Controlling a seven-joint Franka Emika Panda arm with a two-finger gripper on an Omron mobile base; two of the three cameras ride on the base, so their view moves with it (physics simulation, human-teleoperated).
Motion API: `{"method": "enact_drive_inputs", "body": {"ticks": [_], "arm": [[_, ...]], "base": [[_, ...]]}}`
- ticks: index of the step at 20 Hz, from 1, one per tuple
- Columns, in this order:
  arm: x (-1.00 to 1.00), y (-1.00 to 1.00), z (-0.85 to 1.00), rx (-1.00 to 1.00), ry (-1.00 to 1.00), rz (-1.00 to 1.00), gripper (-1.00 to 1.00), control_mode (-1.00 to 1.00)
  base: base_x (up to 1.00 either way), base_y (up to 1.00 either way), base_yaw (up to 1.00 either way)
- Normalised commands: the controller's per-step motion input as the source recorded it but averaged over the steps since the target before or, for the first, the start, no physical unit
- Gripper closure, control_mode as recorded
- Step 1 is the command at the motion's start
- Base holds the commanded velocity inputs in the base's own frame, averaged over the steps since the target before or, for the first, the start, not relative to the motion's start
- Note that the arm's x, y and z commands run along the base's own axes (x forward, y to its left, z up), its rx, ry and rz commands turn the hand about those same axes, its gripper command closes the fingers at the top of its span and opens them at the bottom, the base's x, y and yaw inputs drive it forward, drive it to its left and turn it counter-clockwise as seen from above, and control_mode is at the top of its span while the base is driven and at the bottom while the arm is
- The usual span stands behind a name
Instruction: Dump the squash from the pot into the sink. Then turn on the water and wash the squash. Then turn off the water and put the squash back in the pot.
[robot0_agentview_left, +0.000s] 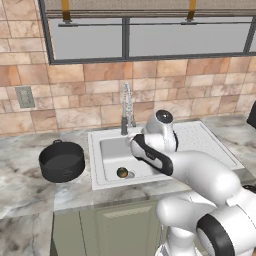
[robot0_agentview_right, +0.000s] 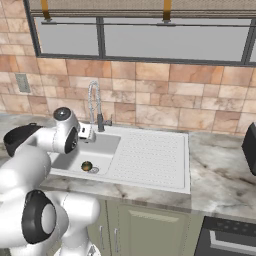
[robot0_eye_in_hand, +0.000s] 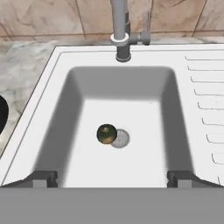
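A: Looking at a tiled kitchen wall with a window (robot0_agentview_left: 150, 37) running across the top of the left base frame, a marble table (robot0_agentview_left: 25, 165) spreading below it.

B: Spotting the sink (robot0_eye_in_hand: 78, 83) set into that table, light grey, ribbed drainboard (robot0_agentview_right: 150, 155) lying to its right in the right base frame.

A: Finding the squash (robot0_eye_in_hand: 106, 134) sitting on the basin floor, centre of the hand frame, touching the left edge of the round drain (robot0_eye_in_hand: 120, 138). Also showing in the left base frame (robot0_agentview_left: 122, 173), low in the basin near its front wall, and in the right base frame (robot0_agentview_right: 87, 166).

B: Noting the pot (robot0_agentview_left: 62, 161) standing upright on the table, left of the sink in the left base frame, well apart from the squash. Looking dark inside.

A: Seeing the faucet (robot0_agentview_left: 127, 112) rising at the back rim of the sink, spring-coil neck, base at top centre of the hand frame. Not making out any stream.

B: Checking the fingers (robot0_eye_in_hand: 43, 178) at the bottom corners of the hand frame: spread wide, gripping nothing.

A: Placing the gripper (robot0_eye_in_hand: 112, 179) hanging above the basin, looking down into it, the squash lying between the fingertips' lines but far below them.
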Motion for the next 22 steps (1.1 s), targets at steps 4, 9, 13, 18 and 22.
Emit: {"method": "enact_drive_inputs", "body": {"ticks": [4,9,13,18,22], "arm": [[0.06,0.01,-0.16,-0.1,0.0,-0.03,-1.0,-1.0],[0.01,0.09,-0.23,-0.1,0.0,-0.01,-1.0,-1.0],[0.06,0.16,-0.27,-0.06,0.0,0.0,-1.0,-1.0],[0.05,0.06,-0.18,-0.01,0.04,0.0,-1.0,-1.0],[0.02,0.0,-0.08,0.0,0.09,0.0,-1.0,-1.0]], "base": [[0.0,0.0,0.0],[0.0,0.0,0.0],[0.0,0.0,0.0],[0.0,0.0,0.0],[0.0,0.0,0.0]]}}
